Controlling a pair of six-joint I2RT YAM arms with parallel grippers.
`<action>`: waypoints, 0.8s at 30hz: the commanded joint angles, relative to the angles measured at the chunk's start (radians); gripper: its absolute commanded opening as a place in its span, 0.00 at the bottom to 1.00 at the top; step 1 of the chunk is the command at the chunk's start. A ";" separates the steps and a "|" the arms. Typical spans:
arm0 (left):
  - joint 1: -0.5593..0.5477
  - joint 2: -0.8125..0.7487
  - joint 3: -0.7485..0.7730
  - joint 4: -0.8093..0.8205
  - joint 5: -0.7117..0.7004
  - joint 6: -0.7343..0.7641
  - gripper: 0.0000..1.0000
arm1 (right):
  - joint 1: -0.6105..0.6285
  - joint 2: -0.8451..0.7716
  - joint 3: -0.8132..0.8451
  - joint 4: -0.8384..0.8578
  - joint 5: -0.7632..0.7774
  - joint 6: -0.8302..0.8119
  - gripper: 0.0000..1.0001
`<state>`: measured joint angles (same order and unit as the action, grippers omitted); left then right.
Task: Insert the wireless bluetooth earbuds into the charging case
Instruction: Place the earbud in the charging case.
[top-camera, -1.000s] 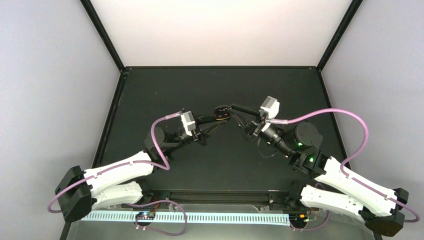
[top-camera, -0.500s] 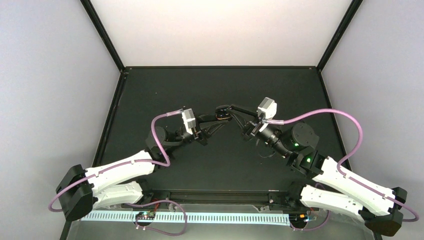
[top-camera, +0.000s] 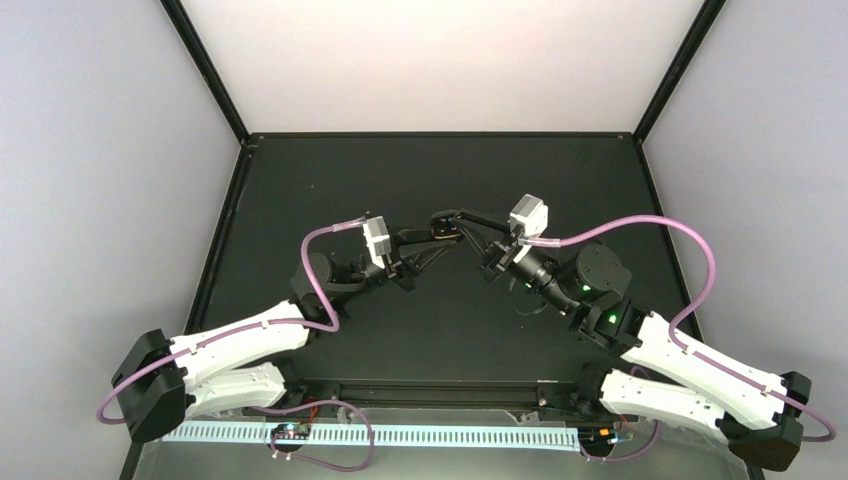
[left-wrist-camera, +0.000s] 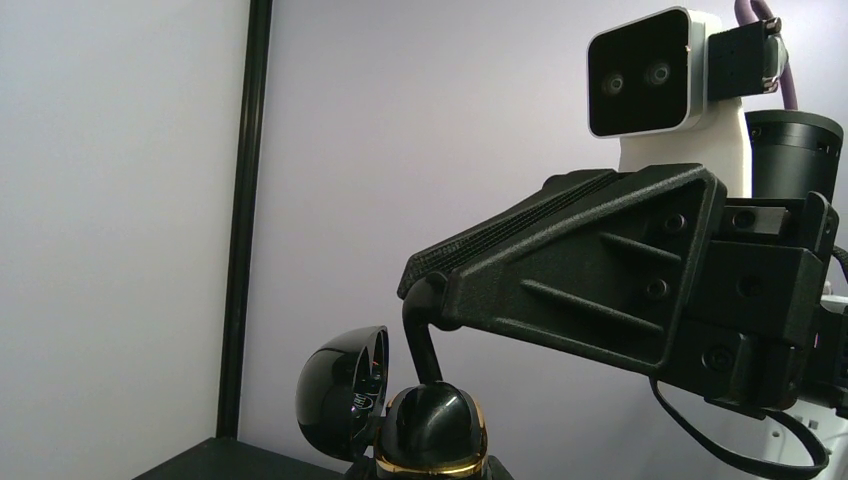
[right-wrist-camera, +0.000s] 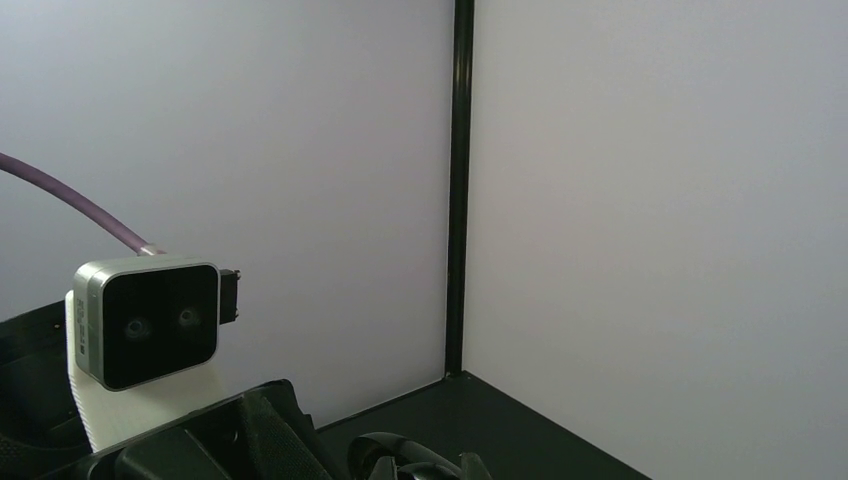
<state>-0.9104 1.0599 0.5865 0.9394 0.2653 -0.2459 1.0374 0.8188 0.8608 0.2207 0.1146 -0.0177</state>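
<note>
1. While reaching toward 2 o'clock, clamps the black, gold-rimmed charging case (left-wrist-camera: 432, 432) in the left gripper (top-camera: 437, 236), above the table (top-camera: 400, 170).
2. Meets its top with the right gripper (top-camera: 452, 220), from 4 o'clock; finger spread impossible to tell.
3. Has lid (left-wrist-camera: 338, 388) open toward 9 o'clock.

Left arm's white camera (right-wrist-camera: 148, 338), with black corner post (right-wrist-camera: 461, 190) behind.

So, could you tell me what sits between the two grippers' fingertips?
A black charging case, lid open, between left gripper and right gripper; clearest in the left wrist view.
</note>
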 joint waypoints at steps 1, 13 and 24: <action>-0.004 -0.026 0.037 0.024 0.008 -0.011 0.02 | 0.005 -0.003 -0.008 0.026 0.028 0.001 0.01; -0.003 -0.025 0.041 0.013 0.001 -0.029 0.02 | 0.006 0.000 -0.015 0.022 0.032 -0.011 0.01; -0.004 -0.030 0.052 0.004 -0.018 -0.024 0.02 | 0.006 0.006 -0.011 -0.007 0.003 0.002 0.01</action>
<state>-0.9104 1.0473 0.5865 0.9253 0.2577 -0.2649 1.0374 0.8230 0.8555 0.2165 0.1276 -0.0200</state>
